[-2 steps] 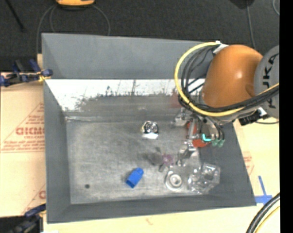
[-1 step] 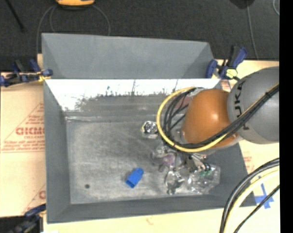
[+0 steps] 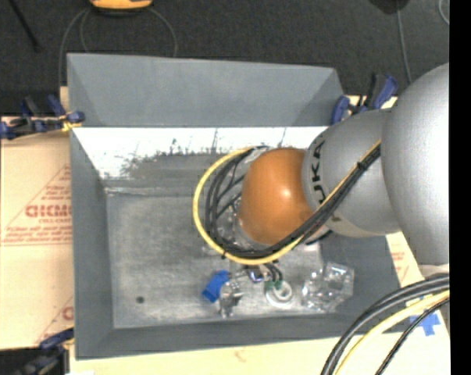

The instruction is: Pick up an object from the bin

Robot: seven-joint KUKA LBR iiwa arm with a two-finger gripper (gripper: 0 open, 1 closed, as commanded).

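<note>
Just beside gripper (image 3: 232, 294), small blue block (image 3: 212, 287)

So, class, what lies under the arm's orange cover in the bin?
Past its lower edge lie a blue piece, a green-and-white ring and a clear plastic item. The bin floor directly beneath the orange cover is hidden.

Silver-grey arm (image 3: 411, 158) w/ orange cover (image 3: 272, 195), black+yellow cables (image 3: 206, 209).

Robo lab, KUKA arm (image 3: 376, 170), grey bin (image 3: 204, 92)
</note>
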